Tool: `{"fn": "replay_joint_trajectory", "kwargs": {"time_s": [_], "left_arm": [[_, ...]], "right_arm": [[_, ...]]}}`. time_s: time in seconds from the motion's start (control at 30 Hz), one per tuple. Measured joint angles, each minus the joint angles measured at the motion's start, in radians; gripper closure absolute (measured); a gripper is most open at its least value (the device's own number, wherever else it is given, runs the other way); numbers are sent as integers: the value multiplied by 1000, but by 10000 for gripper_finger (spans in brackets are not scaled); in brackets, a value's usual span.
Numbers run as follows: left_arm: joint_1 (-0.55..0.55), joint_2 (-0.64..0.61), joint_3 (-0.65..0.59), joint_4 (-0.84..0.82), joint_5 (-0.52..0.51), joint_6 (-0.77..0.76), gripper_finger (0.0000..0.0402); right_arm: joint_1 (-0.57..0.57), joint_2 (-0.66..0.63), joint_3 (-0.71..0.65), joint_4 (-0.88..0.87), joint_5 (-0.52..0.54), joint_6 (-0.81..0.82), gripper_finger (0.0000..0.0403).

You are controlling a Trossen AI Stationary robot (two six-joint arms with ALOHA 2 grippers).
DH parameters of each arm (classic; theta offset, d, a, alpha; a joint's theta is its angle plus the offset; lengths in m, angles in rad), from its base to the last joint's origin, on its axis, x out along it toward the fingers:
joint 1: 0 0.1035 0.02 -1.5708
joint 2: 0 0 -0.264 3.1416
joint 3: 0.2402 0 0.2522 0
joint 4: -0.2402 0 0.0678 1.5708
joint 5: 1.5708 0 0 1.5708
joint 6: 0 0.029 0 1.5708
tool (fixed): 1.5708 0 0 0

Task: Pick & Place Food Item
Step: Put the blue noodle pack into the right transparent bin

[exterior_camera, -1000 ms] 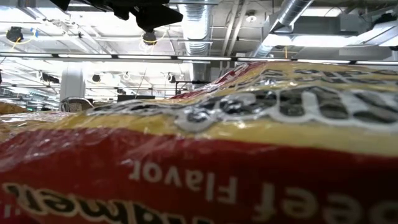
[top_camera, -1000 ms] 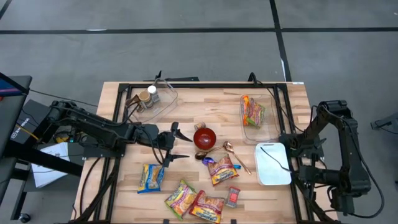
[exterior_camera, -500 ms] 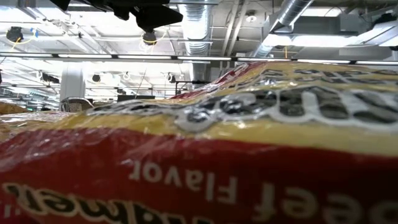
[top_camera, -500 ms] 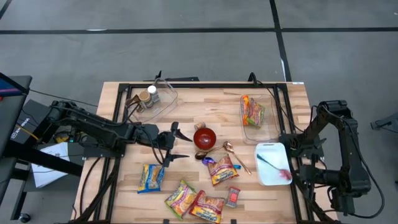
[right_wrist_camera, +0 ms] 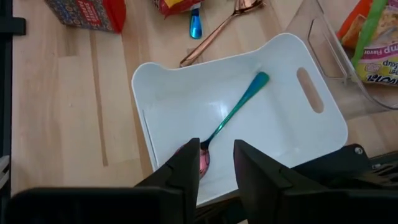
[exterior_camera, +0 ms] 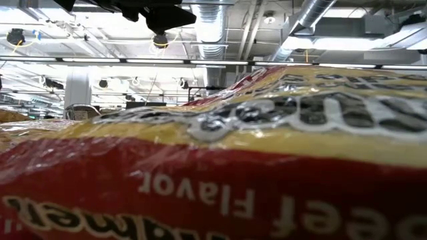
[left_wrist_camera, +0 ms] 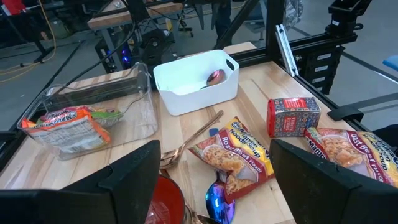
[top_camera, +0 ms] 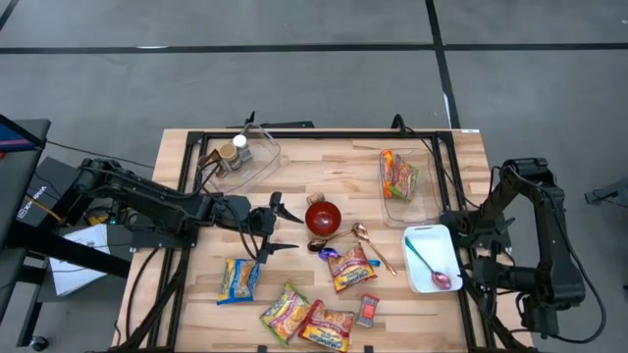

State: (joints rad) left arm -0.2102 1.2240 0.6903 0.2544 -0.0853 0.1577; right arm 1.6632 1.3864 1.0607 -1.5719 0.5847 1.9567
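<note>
Several noodle packets lie flat on the near part of the table, among them a blue-and-yellow one [top_camera: 238, 279] and a red one [top_camera: 351, 267]; another packet [top_camera: 397, 176] lies in a clear bin. My left gripper [top_camera: 276, 225] hangs open just left of the red bowl [top_camera: 323, 218], holding nothing. My right gripper [right_wrist_camera: 216, 146] stands narrowly open above the white bin [right_wrist_camera: 292, 134], nothing between its fingers. A spoon [right_wrist_camera: 239, 102] with a teal handle and pink bowl lies on the bin's floor. In the low view a red-and-yellow packet [exterior_camera: 220, 180] fills the picture.
A clear bin with jars [top_camera: 238, 155] stands at the far left. A copper spoon [top_camera: 374, 245] and a blue spoon [top_camera: 325, 251] lie near the red bowl, and a small red box [top_camera: 367, 310] near the front edge. A black frame [top_camera: 324, 134] borders the table.
The teal-handled spoon has come down into the white bin: a second ago it showed only as a thin dark line, and now it lies flat on the bin's floor, its pink bowl toward the near right corner. Both arms have kept their places.
</note>
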Motion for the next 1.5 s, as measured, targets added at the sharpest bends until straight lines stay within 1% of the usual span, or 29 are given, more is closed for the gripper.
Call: {"fn": "replay_joint_trajectory", "kwargs": {"time_s": [0.1, 0.23, 0.43, 0.53, 0.63, 0.83, 0.9, 1.0, 1.17, 1.27, 1.37, 1.5], "left_arm": [[0, 0, 0, 0, 0, 0, 105], [0, 0, 0, 0, 1, 4, 105], [0, 0, 0, 0, 3, 21, 105], [0, 0, 0, 0, 3, 21, 105], [0, 0, 0, 0, 3, 21, 105], [0, 0, 0, 0, 2, 21, 105], [0, 0, 0, 0, 2, 20, 105], [0, 0, 0, 1, -2, 21, 105], [7, 0, 0, 1, -2, 26, 105], [10, 0, 0, 1, -2, 25, 105], [10, 0, 0, 1, -2, 25, 105], [10, 0, 0, 1, -1, 26, 105]], "right_arm": [[0, -8, 0, 1, 15, -25, 311], [-18, -64, 0, 1, 83, -89, 311], [-124, -201, 0, 1, 197, -259, 312], [-183, -247, 0, 1, 262, -328, 312], [-229, -264, 0, 16, 333, -392, 312], [-333, -263, 0, 27, 445, -434, 312], [-371, -263, 0, 57, 492, -477, 312], [-431, -262, 0, 158, 539, -620, 312], [-552, -248, 0, 401, 617, -986, 312], [-620, -248, 0, 517, 630, -1172, 312], [-685, -248, 0, 588, 647, -1303, 312], [-769, -244, 0, 650, 646, -1440, 312]]}}
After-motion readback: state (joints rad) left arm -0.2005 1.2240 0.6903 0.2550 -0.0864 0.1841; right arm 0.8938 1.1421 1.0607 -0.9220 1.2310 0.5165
